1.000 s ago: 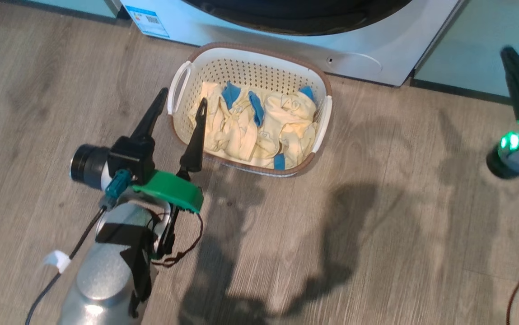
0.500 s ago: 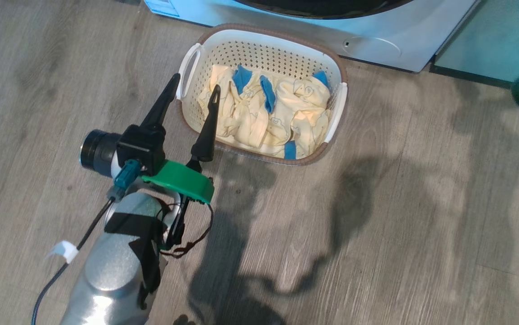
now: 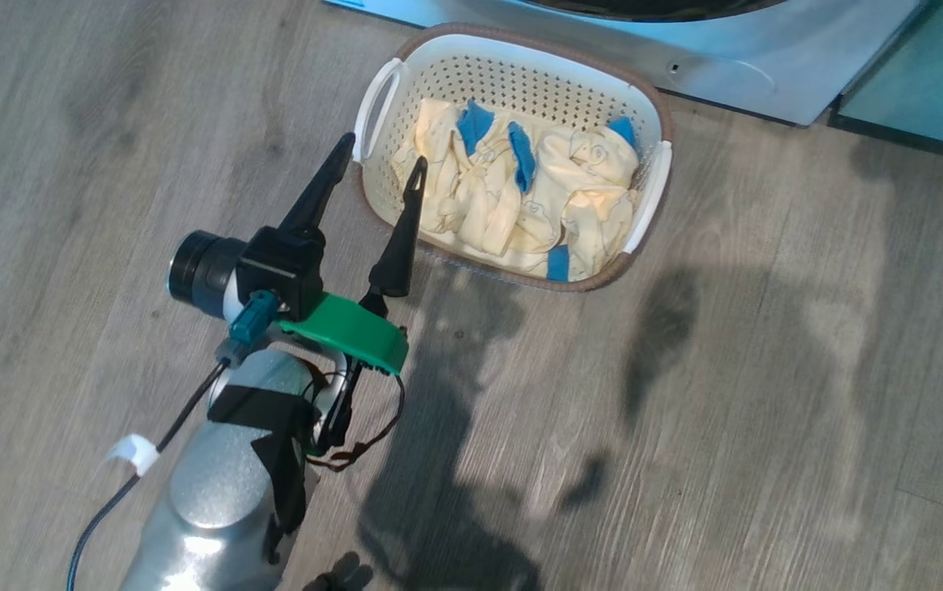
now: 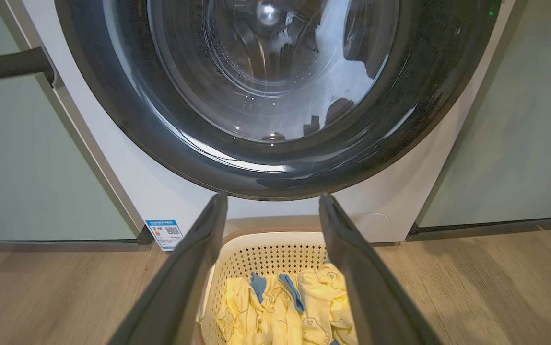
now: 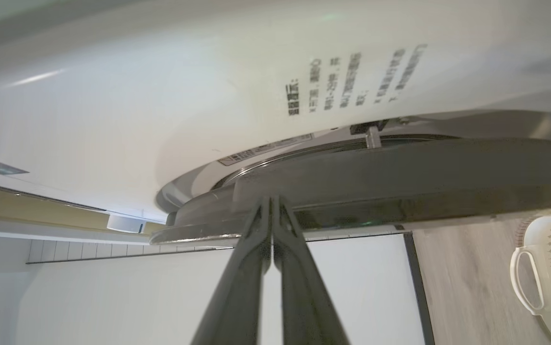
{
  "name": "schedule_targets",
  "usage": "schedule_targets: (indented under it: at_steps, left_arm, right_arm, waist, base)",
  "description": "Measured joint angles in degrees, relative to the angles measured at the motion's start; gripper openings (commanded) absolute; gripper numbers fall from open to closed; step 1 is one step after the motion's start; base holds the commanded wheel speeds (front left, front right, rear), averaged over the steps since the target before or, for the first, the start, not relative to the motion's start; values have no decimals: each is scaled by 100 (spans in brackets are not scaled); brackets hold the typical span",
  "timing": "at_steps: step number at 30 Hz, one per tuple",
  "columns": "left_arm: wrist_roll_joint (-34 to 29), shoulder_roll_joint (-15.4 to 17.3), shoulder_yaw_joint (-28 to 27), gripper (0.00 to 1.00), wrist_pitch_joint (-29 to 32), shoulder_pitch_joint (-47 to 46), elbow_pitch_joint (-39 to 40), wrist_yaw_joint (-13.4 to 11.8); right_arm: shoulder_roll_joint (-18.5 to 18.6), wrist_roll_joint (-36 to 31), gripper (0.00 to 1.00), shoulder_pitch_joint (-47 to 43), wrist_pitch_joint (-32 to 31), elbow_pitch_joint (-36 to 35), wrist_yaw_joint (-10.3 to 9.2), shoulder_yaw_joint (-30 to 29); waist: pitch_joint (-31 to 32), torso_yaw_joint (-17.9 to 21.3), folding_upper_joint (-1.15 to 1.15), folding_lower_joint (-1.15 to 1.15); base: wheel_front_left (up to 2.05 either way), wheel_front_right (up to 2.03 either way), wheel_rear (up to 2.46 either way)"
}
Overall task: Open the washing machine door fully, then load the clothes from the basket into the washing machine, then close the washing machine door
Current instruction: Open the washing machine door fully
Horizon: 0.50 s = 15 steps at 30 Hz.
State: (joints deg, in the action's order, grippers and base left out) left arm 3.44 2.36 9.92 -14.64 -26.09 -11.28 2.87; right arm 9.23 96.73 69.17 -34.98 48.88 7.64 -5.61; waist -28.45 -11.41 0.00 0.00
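The washing machine door (image 4: 275,179) across the left wrist view's top looks barely ajar; the basket (image 3: 520,70) of clothes (image 3: 520,201) sits upper centre, head view. Pinched shut at the rim, the right gripper (image 5: 271,203) should hook behind and swing wide; the left gripper (image 3: 383,151) gapes empty

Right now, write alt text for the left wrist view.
A large round glossy black washing machine door rises ahead of the open left hand. Below, between its fingers, a cream perforated plastic basket holds pale yellow garments.

clothes (image 3: 520,193) in basket (image 3: 520,74), before washing machine (image 4: 126,158)
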Motion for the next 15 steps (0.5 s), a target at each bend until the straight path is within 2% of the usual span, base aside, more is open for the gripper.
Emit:
schedule_targets:
  at_steps: [15]
  left_arm:
    - [65, -43, 180, 100, 0, -109, 56, -53]
  right_arm:
    - [152, -149, 0, 1011, 255, 921, 0, 181]
  waist:
    - [-245, -279, 0, 0]
  base:
    - [0, 0, 0]
